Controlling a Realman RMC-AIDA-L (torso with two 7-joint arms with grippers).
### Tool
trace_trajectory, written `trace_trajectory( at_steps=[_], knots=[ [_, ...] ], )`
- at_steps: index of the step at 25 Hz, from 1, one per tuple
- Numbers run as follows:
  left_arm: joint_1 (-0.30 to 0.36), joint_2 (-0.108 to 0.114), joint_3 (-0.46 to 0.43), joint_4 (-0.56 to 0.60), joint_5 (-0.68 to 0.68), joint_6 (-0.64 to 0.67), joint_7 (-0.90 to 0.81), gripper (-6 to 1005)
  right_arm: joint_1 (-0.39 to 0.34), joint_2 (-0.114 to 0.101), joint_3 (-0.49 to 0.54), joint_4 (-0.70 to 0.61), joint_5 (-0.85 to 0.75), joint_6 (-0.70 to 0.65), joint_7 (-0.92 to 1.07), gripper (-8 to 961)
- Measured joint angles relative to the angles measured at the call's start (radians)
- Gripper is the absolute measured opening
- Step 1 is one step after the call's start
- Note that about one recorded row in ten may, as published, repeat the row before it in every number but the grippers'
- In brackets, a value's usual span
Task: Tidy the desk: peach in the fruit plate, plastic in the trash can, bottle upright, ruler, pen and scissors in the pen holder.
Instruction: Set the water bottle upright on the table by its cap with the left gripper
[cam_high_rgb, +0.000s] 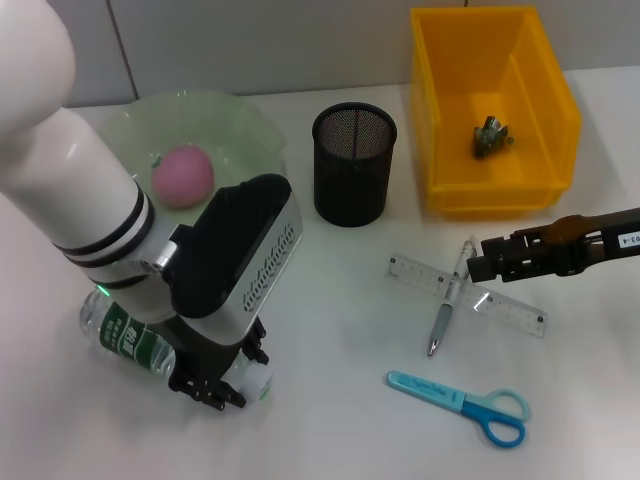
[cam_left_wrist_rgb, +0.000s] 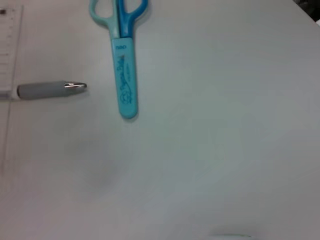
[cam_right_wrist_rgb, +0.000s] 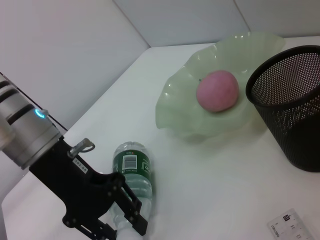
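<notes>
The left gripper (cam_high_rgb: 215, 385) is working at the near left of the desk, its fingers sitting around the cap end of the bottle (cam_high_rgb: 125, 338), which is lying on its side; whether they are gripping it yet cannot be told. The peach (cam_high_rgb: 183, 176) is already sitting in the plate (cam_high_rgb: 250, 125) and a crumpled scrap (cam_high_rgb: 492, 136) is lying in the yellow bin (cam_high_rgb: 440, 110) at far right. The ruler (cam_high_rgb: 500, 308), the pen (cam_high_rgb: 444, 322) crossing it and the scissors (cam_high_rgb: 470, 404) are waiting on the desk; the holder (cam_high_rgb: 353, 165) is showing nothing inside. The right gripper (cam_high_rgb: 478, 262) is hovering over the ruler, holding nothing, its opening unclear. The bottle's green label and the scissors' printing are not readable
</notes>
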Motion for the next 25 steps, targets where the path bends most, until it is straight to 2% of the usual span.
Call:
trace_trajectory(
  at_steps=[2,5,7,8,11,15,17,21,25],
  knots=[
    [0.000,0.000,-0.005,0.001,0.000,0.002,-0.001,446,0.000,0.000,0.000,0.000,0.000,0.000,0.000,722],
    [0.001,0.000,-0.070,0.002,-0.002,0.023,0.003,445,0.000,0.000,0.001,0.000,0.000,0.000,0.000,722],
    [0.001,0.000,-0.070,0.002,-0.002,0.023,0.003,445,0.000,0.000,0.002,0.000,0.000,0.000,0.000,722],
    [0.002,0.001,-0.133,0.003,-0.002,0.041,0.008,444,0.000,-0.001,0.002,0.000,0.000,0.000,0.000,723],
    [0.007,0.000,-0.248,0.003,-0.002,0.075,0.027,444,0.000,-0.001,0.003,0.000,0.000,0.000,0.000,723],
    [0.015,-0.001,-0.314,0.003,-0.003,0.089,0.033,443,0.000,-0.001,0.003,0.000,0.000,0.001,0.000,723],
    [0.026,0.000,-0.377,-0.001,-0.006,0.099,0.034,443,0.000,-0.002,0.002,0.000,0.000,0.002,0.000,722],
    [0.035,0.001,-0.427,-0.002,-0.011,0.108,0.034,442,-0.001,-0.002,0.001,0.000,0.001,0.003,0.000,722],
    [0.045,0.002,-0.539,-0.004,-0.014,0.138,0.034,441,-0.003,0.001,0.000,0.001,0.003,0.005,0.000,722]
  ],
)
